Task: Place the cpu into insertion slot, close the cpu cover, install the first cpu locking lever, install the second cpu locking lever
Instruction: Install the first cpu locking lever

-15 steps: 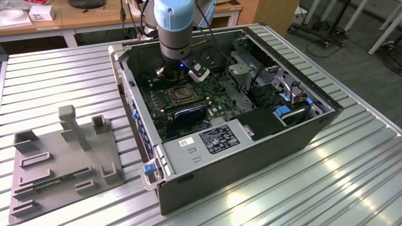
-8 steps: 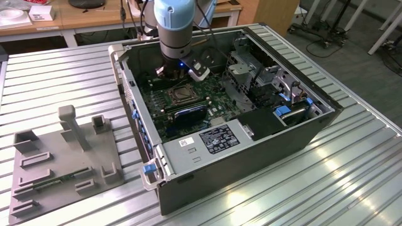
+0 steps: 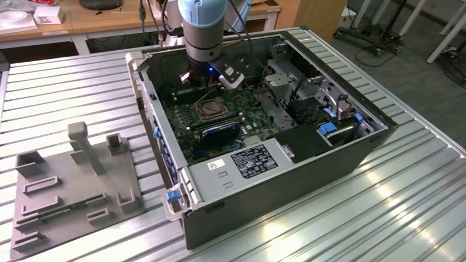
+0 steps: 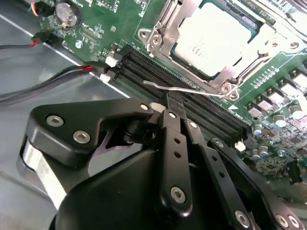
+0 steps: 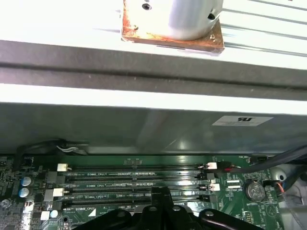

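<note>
The cpu [image 4: 216, 36] lies flat in the insertion slot [image 3: 209, 109] on the green motherboard [image 3: 248, 103] inside the open computer case. The silvery cpu cover [image 4: 160, 40] lies down around the chip's edges. A thin wire locking lever [image 4: 182, 89] juts out along the socket's side toward the back wall, raised off the board. My gripper [image 4: 175, 101] hovers over the black memory slots [image 5: 134, 175] beside the socket, its tips just short of that lever. Its black fingers [image 5: 160, 196] are pressed together with nothing between them.
The case [image 3: 291, 180] stands on a ribbed metal table [image 3: 73, 93]. Its tall wall [image 5: 144, 129] rises close behind the memory slots. Red and black cables [image 4: 72, 74] run along the board's edge. A grey fixture plate [image 3: 73, 185] lies to the exterior view's left of the case.
</note>
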`<state>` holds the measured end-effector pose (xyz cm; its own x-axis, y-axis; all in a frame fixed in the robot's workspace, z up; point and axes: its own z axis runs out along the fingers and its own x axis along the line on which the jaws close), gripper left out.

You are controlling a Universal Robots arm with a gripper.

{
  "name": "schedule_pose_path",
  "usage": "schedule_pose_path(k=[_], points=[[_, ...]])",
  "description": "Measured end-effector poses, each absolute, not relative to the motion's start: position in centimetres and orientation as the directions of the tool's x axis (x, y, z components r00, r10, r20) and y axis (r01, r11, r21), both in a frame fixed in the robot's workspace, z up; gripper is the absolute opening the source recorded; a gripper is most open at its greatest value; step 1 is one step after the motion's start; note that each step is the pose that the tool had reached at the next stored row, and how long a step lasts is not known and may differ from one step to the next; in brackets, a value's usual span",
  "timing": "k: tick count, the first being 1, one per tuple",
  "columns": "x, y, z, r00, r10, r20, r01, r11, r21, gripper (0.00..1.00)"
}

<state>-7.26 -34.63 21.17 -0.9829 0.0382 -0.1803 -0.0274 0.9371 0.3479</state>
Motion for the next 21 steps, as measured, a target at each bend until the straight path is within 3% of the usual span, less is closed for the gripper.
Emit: schedule_pose_path(k=[21], points=[[-8.4, -34.8, 21.6, -0.981, 0.038, -0.192, -0.032, 0.938, 0.346, 0.11]])
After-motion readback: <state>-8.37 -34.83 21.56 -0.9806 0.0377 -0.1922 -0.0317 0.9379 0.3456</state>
